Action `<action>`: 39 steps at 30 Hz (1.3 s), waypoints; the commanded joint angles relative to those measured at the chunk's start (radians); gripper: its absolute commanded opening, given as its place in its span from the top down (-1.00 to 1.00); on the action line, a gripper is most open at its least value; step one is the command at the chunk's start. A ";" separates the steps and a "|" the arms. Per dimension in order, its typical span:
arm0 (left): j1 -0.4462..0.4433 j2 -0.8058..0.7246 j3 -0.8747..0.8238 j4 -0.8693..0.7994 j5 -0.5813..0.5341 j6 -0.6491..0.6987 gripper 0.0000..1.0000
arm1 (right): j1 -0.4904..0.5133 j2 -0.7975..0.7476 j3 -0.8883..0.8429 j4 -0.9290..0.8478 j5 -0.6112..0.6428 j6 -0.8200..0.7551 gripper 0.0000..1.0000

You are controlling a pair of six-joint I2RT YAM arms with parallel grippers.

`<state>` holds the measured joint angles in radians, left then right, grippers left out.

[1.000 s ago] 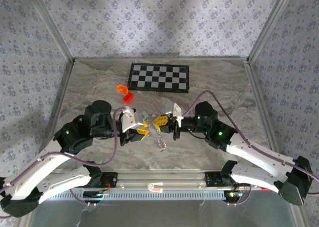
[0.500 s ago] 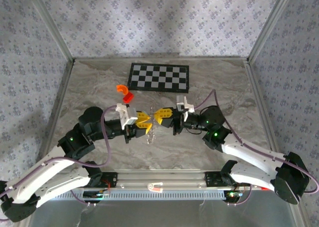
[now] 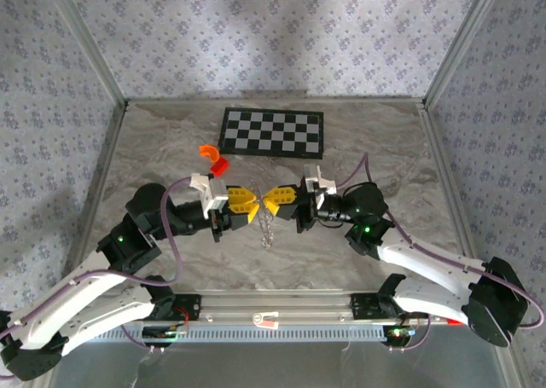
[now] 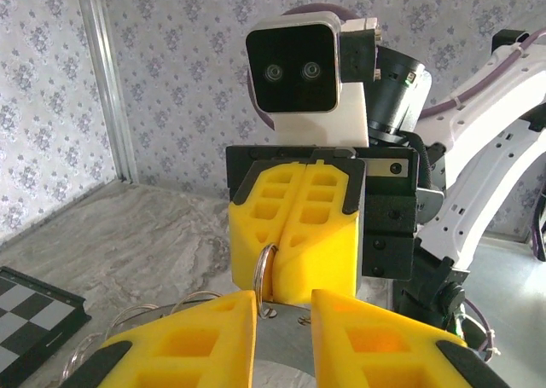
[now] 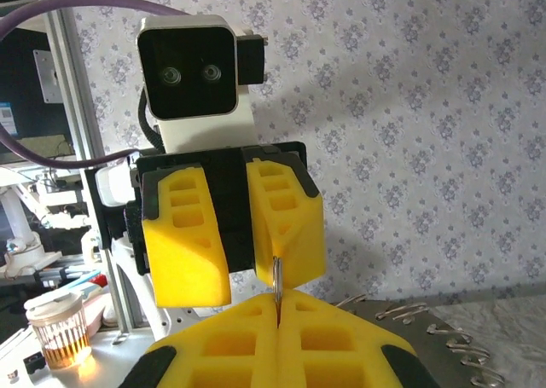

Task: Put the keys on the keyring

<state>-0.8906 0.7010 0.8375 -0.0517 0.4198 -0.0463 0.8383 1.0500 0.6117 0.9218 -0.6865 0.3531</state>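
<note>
My right gripper (image 5: 277,298) is pressed fully closed. It pinches a thin silvery edge of the keyring (image 3: 266,230) in the seam between its yellow fingers. The keyring is a fine grey chain. Seen from above, its loop dangles from that grip over the marble table (image 3: 384,149), below the small gap between my two grippers. I cannot tell whether its low end touches the table. My left gripper (image 4: 283,298) meets the right one tip to tip. Its jaws are narrowly parted with the ring's edge just before the gap, and I cannot tell if they touch it. Farther back lie an orange piece (image 3: 208,152) and a red piece (image 3: 221,163), touching each other and well apart from the chain. The checkerboard (image 3: 273,132) lies beyond them.
</note>
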 commanded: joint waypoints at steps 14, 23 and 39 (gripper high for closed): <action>-0.005 -0.006 0.027 0.025 -0.016 0.017 0.45 | 0.008 0.007 0.006 0.094 -0.041 0.031 1.00; -0.005 -0.033 0.032 -0.013 -0.048 0.030 0.44 | 0.005 0.013 0.002 0.097 -0.044 0.032 1.00; -0.005 0.030 0.051 0.005 0.021 0.025 0.66 | 0.005 0.019 0.002 0.098 -0.044 0.032 1.00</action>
<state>-0.8906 0.7296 0.8421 -0.0673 0.4191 -0.0273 0.8391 1.0691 0.6086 0.9649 -0.7223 0.3779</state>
